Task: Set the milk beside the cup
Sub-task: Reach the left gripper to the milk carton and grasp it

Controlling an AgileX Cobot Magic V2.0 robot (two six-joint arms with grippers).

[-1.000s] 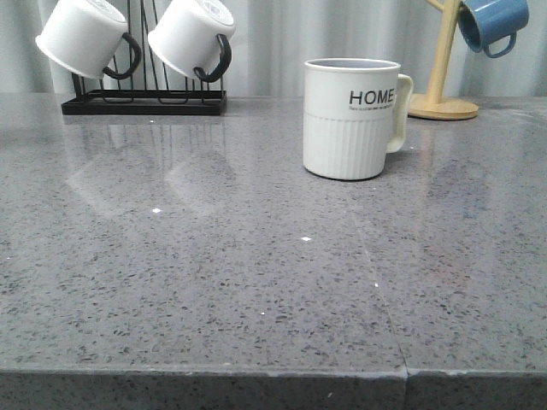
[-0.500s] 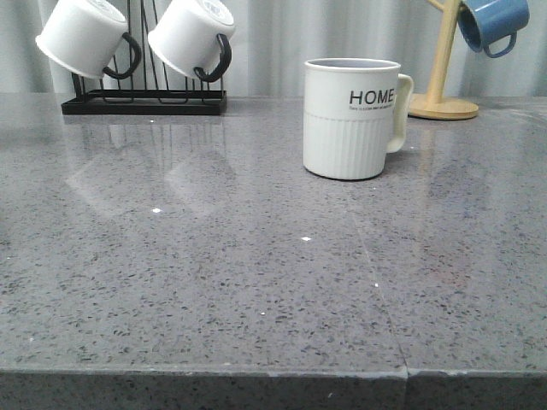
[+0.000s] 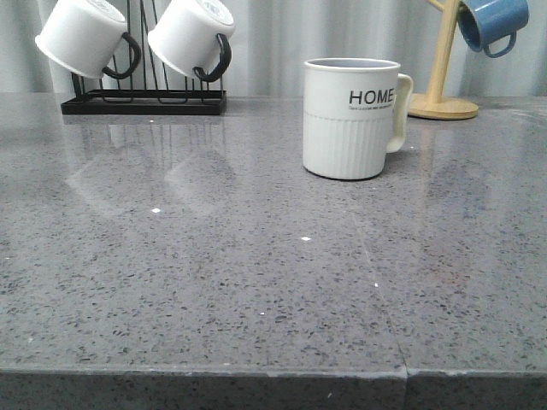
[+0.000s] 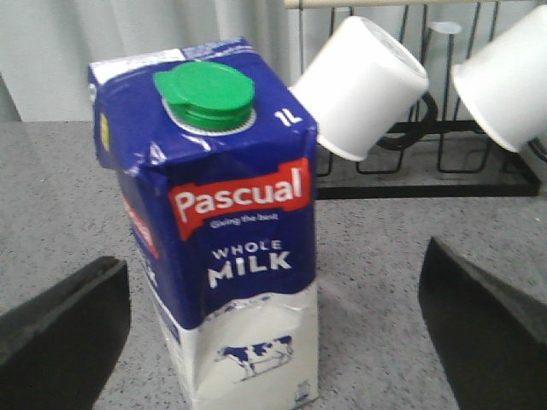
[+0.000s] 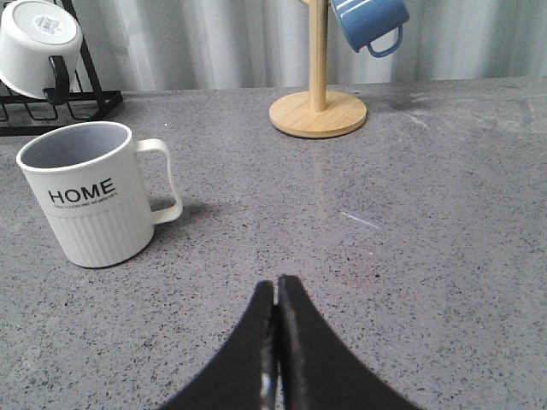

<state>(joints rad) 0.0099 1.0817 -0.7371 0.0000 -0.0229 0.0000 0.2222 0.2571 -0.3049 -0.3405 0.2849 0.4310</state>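
The grey speckled stone table [image 3: 214, 282] stretches wide under both claws. The tall blue-and-white Pascual whole milk carton [image 4: 222, 248] with its green cap stands upright between the left claw [image 4: 282, 342] fingers, which are spread wide and not touching it. The white ribbed ceramic HOME mug [image 5: 90, 196] sits ahead of the right claw [image 5: 276, 342], whose fingers are pressed together, empty.
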